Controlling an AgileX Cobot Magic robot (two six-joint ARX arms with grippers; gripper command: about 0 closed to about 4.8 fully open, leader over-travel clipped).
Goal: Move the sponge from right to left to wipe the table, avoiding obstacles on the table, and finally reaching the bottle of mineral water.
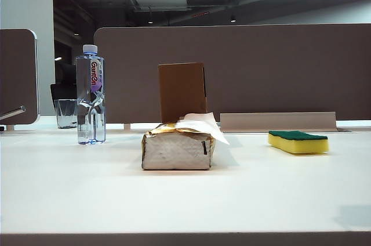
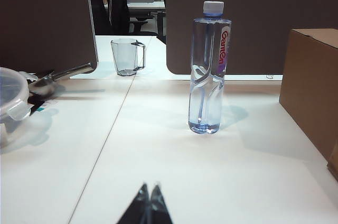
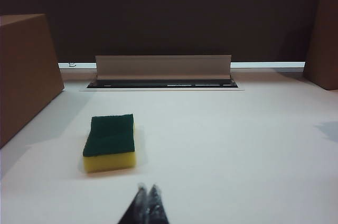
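The yellow sponge (image 1: 298,141) (image 3: 110,142) lies green side up on the right of the white table (image 1: 185,199). A bottle of mineral water (image 1: 90,95) (image 2: 208,68) stands upright at the left. Between them are the obstacles: a silver tissue pack (image 1: 178,147) with white tissue sticking out, and an upright brown cardboard box (image 1: 182,90) (image 2: 311,86) (image 3: 26,71) behind it. My left gripper (image 2: 149,187) is shut and empty, well short of the bottle. My right gripper (image 3: 148,187) is shut and empty, short of the sponge. Neither gripper appears in the exterior view.
Brown partition panels (image 1: 232,72) line the table's far edge, with a grey cable flap (image 1: 278,121) (image 3: 163,66) behind the sponge. A clear cup (image 1: 65,112) (image 2: 127,56) stands behind the bottle. A clear plastic lid (image 2: 10,94) and metal handle (image 2: 60,76) lie beside the left arm.
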